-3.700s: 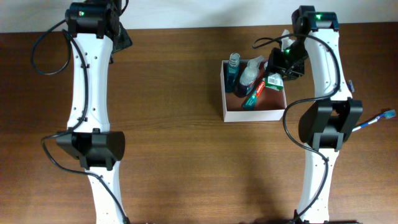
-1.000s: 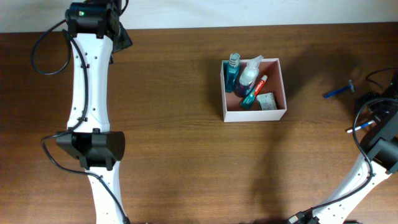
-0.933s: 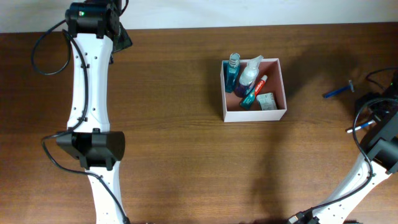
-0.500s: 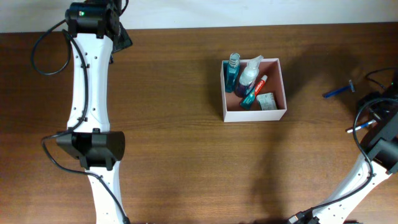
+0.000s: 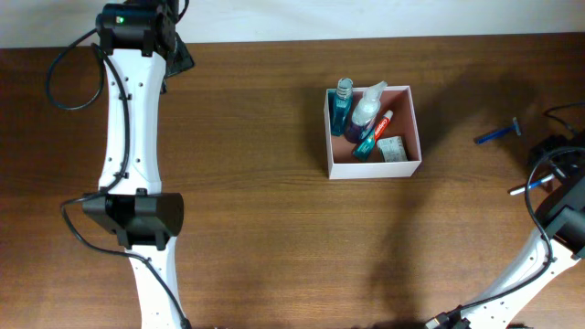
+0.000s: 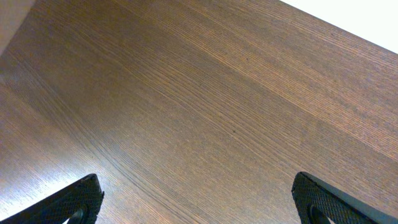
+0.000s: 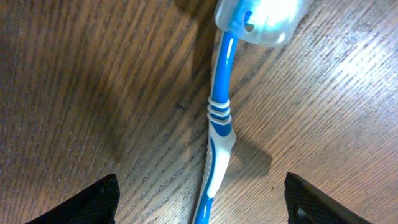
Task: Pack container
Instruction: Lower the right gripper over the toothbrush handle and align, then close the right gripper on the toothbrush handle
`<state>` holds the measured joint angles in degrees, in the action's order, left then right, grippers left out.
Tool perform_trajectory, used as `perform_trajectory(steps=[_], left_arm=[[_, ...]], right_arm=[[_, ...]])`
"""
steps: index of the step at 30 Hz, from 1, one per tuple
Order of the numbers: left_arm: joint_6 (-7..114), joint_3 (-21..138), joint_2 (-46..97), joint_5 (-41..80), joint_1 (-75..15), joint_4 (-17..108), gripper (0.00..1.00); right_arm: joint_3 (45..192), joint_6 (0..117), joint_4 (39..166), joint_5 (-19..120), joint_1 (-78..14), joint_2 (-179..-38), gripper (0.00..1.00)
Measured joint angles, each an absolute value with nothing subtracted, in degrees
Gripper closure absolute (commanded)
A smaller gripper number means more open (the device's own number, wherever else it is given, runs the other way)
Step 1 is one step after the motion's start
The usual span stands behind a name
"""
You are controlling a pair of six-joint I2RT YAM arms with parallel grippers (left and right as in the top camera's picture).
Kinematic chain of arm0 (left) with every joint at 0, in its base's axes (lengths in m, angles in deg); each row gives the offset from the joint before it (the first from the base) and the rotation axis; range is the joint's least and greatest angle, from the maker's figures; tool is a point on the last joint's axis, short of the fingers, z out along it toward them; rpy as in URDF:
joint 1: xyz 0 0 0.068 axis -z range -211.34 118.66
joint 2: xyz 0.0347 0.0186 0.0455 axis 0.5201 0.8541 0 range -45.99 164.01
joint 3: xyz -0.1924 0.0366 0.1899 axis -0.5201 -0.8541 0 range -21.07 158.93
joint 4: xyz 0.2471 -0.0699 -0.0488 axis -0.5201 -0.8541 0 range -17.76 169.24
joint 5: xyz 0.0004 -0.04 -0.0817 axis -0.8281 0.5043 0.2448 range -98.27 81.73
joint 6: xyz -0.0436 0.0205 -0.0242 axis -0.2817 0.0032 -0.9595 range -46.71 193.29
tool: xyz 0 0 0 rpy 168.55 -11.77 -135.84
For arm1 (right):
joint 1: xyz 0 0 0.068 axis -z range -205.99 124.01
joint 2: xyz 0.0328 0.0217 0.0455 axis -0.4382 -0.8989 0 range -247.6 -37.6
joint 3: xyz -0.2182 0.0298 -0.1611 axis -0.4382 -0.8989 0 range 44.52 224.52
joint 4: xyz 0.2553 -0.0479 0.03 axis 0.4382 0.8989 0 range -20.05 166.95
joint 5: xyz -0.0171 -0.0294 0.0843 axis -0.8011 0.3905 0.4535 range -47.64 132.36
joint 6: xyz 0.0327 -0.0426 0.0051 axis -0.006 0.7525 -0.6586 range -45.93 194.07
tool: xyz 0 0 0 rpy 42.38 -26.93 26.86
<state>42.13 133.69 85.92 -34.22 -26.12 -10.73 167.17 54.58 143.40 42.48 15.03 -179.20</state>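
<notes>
The container, a square white-walled box with a reddish-brown inside, stands right of the table's middle. It holds a blue bottle, a spray bottle, a toothpaste tube and a small green-and-white carton. My right gripper is open at the far right of the table. It is low over a blue-and-white toothbrush with a clear head cap, one finger on each side of the handle. The brush's end shows in the overhead view. My left gripper is open and empty over bare wood at the far left.
A blue razor lies on the table right of the container, just behind the right gripper. The left arm stretches along the left side. The right arm sits at the right edge with loose cables.
The right arm has left the container, with the carton now lying inside it, and swung to the far right over the toothbrush. Over the last second it has only edged slightly. The left arm is still.
</notes>
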Motion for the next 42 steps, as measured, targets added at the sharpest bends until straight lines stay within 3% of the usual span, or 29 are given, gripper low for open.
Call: perform_trajectory(steps=[18, 21, 28, 34, 37, 42], left_arm=[[42.11, 133.69, 85.92, -34.22, -26.12, -10.73, 0.01], [42.11, 133.69, 85.92, -34.22, -26.12, -10.73, 0.01], [42.11, 133.69, 85.92, -34.22, -26.12, -10.73, 0.01], [42.11, 133.69, 85.92, -34.22, -26.12, -10.73, 0.01], [42.11, 133.69, 85.92, -34.22, -26.12, -10.73, 0.01], [42.11, 133.69, 85.92, -34.22, -26.12, -10.73, 0.01]], right_arm=[[164.81, 55.3, 141.83, 43.42, 15.03, -179.17, 0.32], [164.54, 55.26, 141.52, 43.53, 15.03, -179.02, 0.41], [164.39, 55.65, 141.37, 43.31, 15.03, -178.98, 0.71], [164.39, 55.89, 141.98, 43.07, 15.03, -178.98, 0.78], [164.39, 55.87, 142.77, 43.07, 15.03, -178.98, 0.89], [164.59, 55.89, 145.11, 43.81, 15.09, -178.98, 0.9]])
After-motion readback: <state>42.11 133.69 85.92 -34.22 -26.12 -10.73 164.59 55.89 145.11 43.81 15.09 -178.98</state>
